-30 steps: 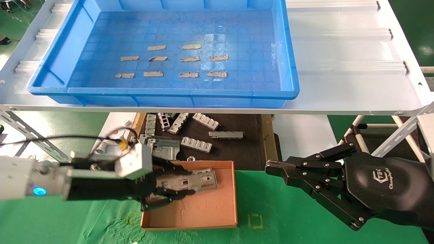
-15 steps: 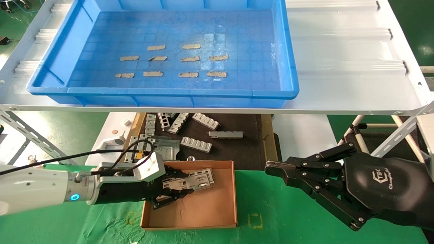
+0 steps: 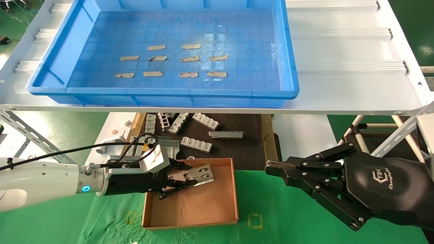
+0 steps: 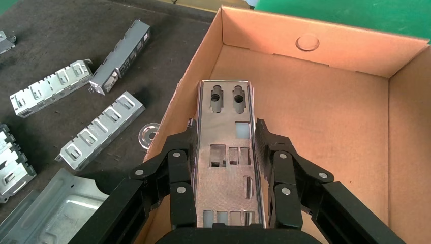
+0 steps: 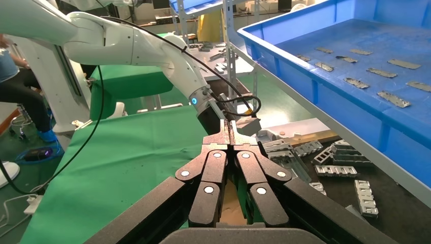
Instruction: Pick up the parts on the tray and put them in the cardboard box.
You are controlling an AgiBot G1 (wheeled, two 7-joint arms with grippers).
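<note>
My left gripper (image 3: 179, 179) is shut on a thin silver plate with punched cutouts (image 3: 196, 173), holding it by its long edges over the far left part of the cardboard box (image 3: 217, 217). In the left wrist view the plate (image 4: 226, 152) lies between the black fingers (image 4: 269, 147), its free end over the box floor (image 4: 315, 117). The blue tray (image 3: 51, 84) on the shelf above holds only tan tape strips (image 3: 188, 75); no plates show in it. My right gripper (image 3: 271, 168) is shut and empty, parked right of the box above the green cloth.
A dark mat (image 3: 247, 142) behind the box carries several grey ribbed brackets (image 3: 196, 144) and a flat metal piece (image 3: 168, 146). The white shelf edge (image 3: 217, 110) overhangs the mat. Green cloth (image 3: 288, 220) covers the table.
My left gripper has moved with the plate toward the far left corner of the box, and the box has shifted slightly. The right arm has not moved.
</note>
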